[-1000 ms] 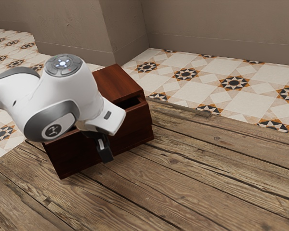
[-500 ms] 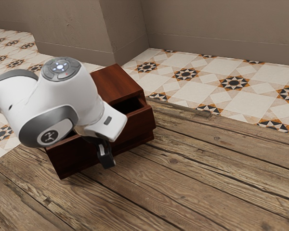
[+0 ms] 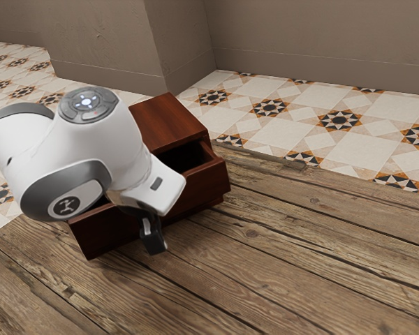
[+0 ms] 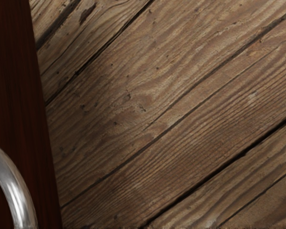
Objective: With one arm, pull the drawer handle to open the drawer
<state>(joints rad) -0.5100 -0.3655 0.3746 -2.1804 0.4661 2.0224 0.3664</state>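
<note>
The wooden plank surface is stretching across the lower part of the exterior view, and the patterned tile floor is lying behind it. My white arm is coming in from the exterior view's left. Its grey joint cover is carrying a small white emblem, which I cannot read as letters. The dark red cabinet is standing on the planks, partly behind my arm. Its top drawer is standing partly out, so a dark gap is showing behind its front. The drawer is pointing toward the exterior view's lower right, and its front is running from lower left to upper right. My black gripper is hanging low at this front, probably at the handle, but I cannot tell if it is apart or clamped. In the wrist view the curved metal handle is showing against the drawer front, close under my hand.
</note>
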